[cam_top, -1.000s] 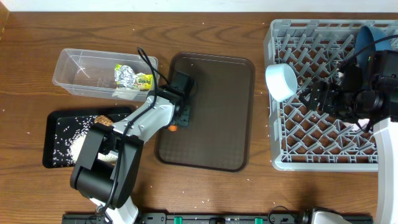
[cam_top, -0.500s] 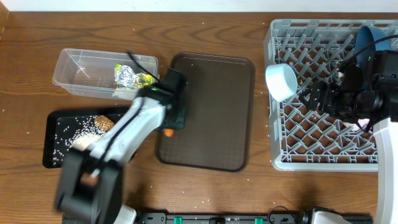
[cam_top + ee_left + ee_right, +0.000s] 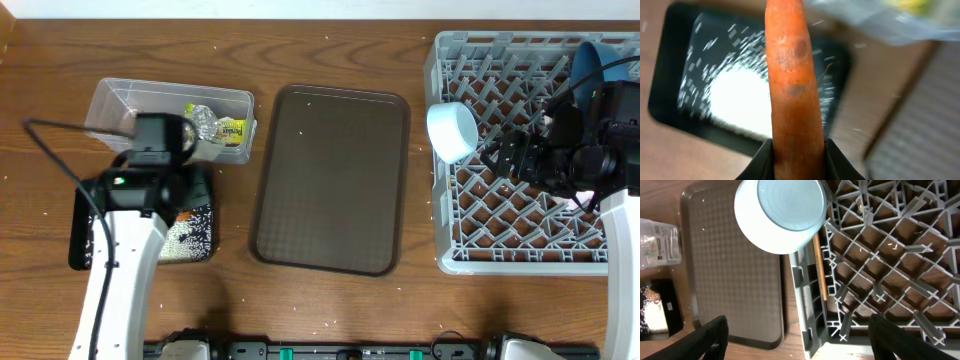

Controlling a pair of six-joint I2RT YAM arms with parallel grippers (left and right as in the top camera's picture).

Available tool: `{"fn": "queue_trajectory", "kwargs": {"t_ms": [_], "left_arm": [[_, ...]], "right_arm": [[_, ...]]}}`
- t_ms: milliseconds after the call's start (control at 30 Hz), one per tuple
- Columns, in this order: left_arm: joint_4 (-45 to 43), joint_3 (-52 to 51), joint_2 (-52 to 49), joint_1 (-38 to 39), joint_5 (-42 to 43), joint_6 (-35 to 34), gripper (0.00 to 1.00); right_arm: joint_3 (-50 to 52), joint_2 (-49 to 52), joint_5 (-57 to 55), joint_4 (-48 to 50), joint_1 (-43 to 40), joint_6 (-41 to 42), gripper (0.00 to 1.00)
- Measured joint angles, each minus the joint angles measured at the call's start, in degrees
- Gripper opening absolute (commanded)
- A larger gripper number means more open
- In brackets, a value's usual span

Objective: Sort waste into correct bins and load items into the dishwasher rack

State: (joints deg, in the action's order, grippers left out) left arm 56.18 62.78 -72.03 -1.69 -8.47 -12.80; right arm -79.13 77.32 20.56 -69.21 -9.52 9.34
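Note:
My left gripper (image 3: 795, 162) is shut on the small orange carrot (image 3: 792, 85) and holds it above the black tray (image 3: 675, 100), which has loose white rice (image 3: 740, 100) in it. In the overhead view the left gripper (image 3: 188, 190) is over the right part of the black tray (image 3: 85, 250), just below the clear tub (image 3: 120, 105) that holds the foil wrapper (image 3: 205, 120). My right gripper (image 3: 800, 332) is open and empty over the left edge of the grey rack (image 3: 890, 255). In the rack are the white bowl (image 3: 780, 212), the chopsticks (image 3: 819, 267) and the dark blue bowl (image 3: 590, 60).
The large dark brown serving tray (image 3: 330, 180) lies between the bins and the rack (image 3: 520, 235). It also shows in the right wrist view (image 3: 730, 270). Rice grains are scattered on the wooden table.
My left arm has swung left from the brown tray's left edge to over the black tray, carrying the carrot. The right arm has not moved.

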Motion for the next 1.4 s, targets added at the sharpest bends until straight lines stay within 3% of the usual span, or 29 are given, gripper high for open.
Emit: {"fn": "queue_trajectory", "kwargs": {"t_ms": [67, 133, 333, 367, 433, 533, 733, 933, 1067, 1200, 1400], "left_arm": [[-1.9, -3.3, -0.5, -3.6, -0.6, -2.1, 0.12], [-4.7, -6.8, -1.1, -6.5, -0.9, -4.9, 0.24], [-13.4, -15.0, -1.9, -11.9, -1.0, -14.3, 0.26], [-14.2, -15.3, -1.9, -12.3, -1.0, -15.1, 0.33], [-15.5, -15.4, -1.9, -12.6, -0.9, -16.2, 0.63], [-16.6, -15.4, -1.8, -12.8, 0.6, -17.1, 0.98], [-13.0, -11.1, 0.6, -12.8, 7.6, -11.8, 0.98], [-6.4, -1.7, 8.3, -12.8, 17.5, -1.4, 0.98], [-5.4, 0.4, 15.4, -12.8, 23.0, 4.9, 0.98], [-3.0, 0.5, 21.2, -12.8, 26.1, 10.9, 0.98], [-2.7, 0.5, 23.9, -12.8, 26.3, 14.2, 0.97]], "right_arm": [[0.0, 0.0, 0.0, 0.0, 0.0, 0.0, 0.84], [0.0, 0.0, 0.0, 0.0, 0.0, 0.0, 0.84], [0.0, 0.0, 0.0, 0.1, 0.0, 0.0, 0.82], [0.0, 0.0, 0.0, 0.1, 0.0, 0.0, 0.81], [0.0, 0.0, 0.0, 0.1, 0.0, 0.0, 0.79], [0.0, -0.1, 0.0, 1.1, 0.0, -0.7, 0.79], [0.0, -3.8, 1.8, 5.8, 0.0, -3.0, 0.82], [0.0, -13.1, 9.3, 7.5, 0.0, -5.8, 0.88], [0.0, -18.6, 15.6, 6.7, 0.0, -7.7, 0.99], [0.0, -22.0, 19.6, 5.9, 0.0, -8.5, 0.99], [0.0, -24.7, 21.8, 5.6, 0.0, -8.1, 0.99]]}}
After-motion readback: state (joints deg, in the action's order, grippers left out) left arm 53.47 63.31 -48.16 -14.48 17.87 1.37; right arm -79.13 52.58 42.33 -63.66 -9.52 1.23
